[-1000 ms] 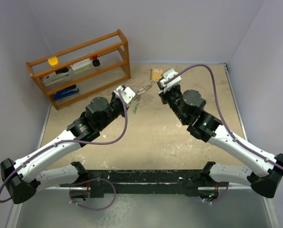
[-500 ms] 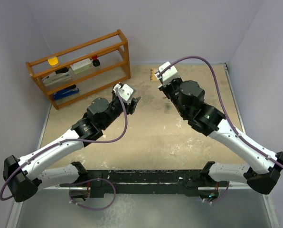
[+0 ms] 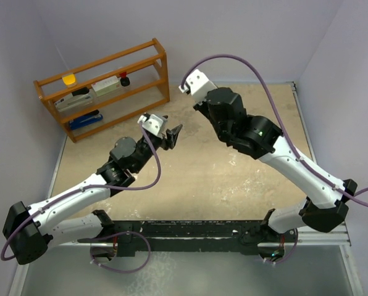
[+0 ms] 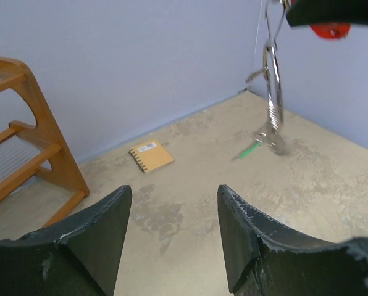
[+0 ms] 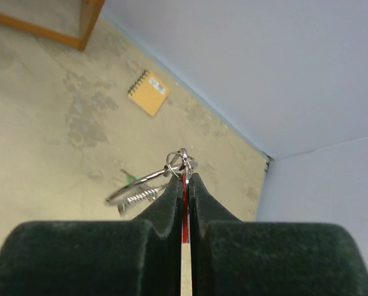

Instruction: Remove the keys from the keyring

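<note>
My right gripper is shut on the red key, gripping it edge-on. The silver keyring hangs from that key by a small ring. In the left wrist view the keyring dangles in the air below the right gripper and the red key head. A green key hangs on it. My left gripper is open, holds nothing, and stands apart from the ring; its fingers frame bare table.
A tan spiral notebook lies near the back wall; the right arm hides it from the top camera. A wooden shelf rack with small items stands at the back left. Walls close in the table at the back and right.
My left gripper has opened. The right arm has risen a little and turned, still holding the red key and ring in the air.
</note>
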Action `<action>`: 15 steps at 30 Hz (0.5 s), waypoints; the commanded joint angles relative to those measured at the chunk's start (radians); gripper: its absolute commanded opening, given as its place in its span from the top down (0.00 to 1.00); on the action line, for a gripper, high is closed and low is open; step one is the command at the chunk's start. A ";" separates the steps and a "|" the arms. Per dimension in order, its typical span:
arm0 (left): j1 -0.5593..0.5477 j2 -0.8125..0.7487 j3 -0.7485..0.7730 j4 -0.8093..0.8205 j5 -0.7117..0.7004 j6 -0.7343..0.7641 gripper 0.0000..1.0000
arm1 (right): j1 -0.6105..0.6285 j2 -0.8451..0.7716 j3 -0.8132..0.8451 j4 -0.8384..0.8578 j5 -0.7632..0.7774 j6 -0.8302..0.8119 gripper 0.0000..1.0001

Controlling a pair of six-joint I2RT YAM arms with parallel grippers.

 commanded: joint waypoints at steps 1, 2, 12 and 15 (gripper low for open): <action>-0.001 -0.055 -0.038 0.207 -0.035 -0.061 0.43 | 0.062 -0.006 0.033 -0.063 0.136 -0.017 1.00; -0.001 -0.051 -0.041 0.219 -0.030 -0.064 0.42 | 0.072 -0.004 0.038 -0.070 0.139 -0.018 1.00; -0.001 -0.007 -0.082 0.402 0.063 -0.098 0.32 | 0.135 0.018 0.023 -0.070 0.125 -0.022 1.00; -0.001 0.014 -0.103 0.465 0.074 -0.104 0.30 | 0.152 0.030 0.023 -0.069 0.131 -0.023 1.00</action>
